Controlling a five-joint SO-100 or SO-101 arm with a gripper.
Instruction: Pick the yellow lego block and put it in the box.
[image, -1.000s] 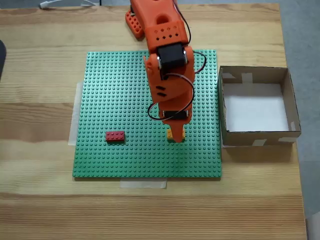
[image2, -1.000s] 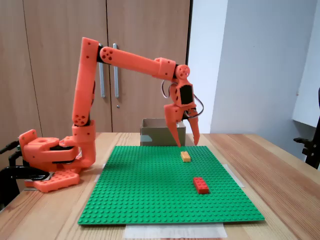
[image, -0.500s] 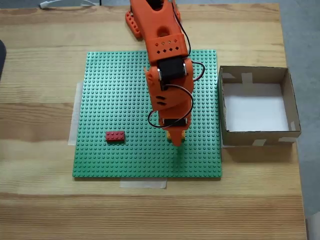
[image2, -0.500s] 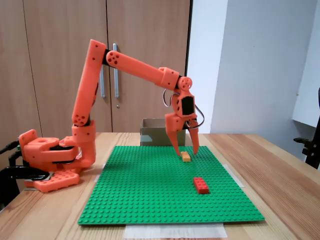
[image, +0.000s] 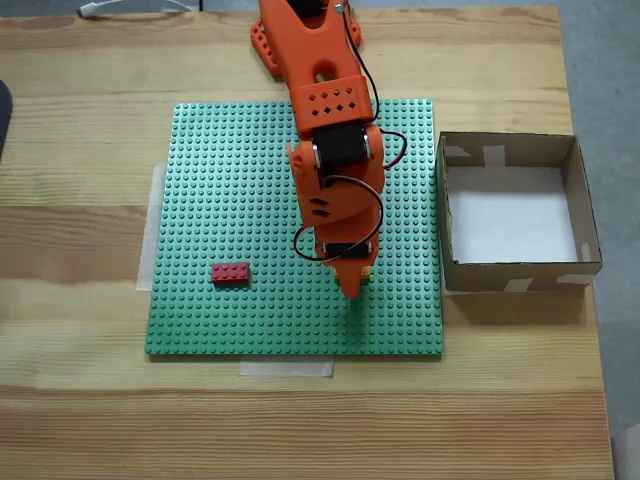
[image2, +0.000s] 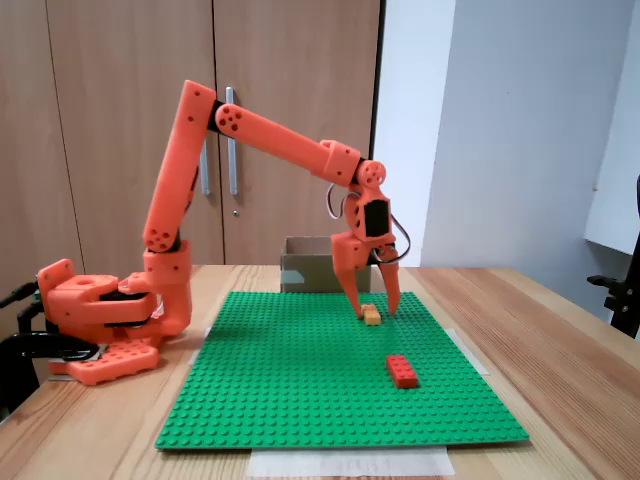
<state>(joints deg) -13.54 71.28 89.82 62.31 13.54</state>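
Two bricks are lying on the green baseplate (image: 230, 200): one yellow brick (image2: 372, 316) sitting between the open claw (image2: 376, 310) tips, and one red brick (image2: 403, 371) well apart, nearer the camera. One box (image: 517, 213) is standing beyond the claw. The arm is reaching forward, claw pointing down

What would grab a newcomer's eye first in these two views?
The bright orange robot arm reaching over the green studded baseplate, its hand open astride the small yellow-orange lego brick. Next, the small red lego brick lying alone on the plate, and the brown cardboard box right of it in the top-down view.
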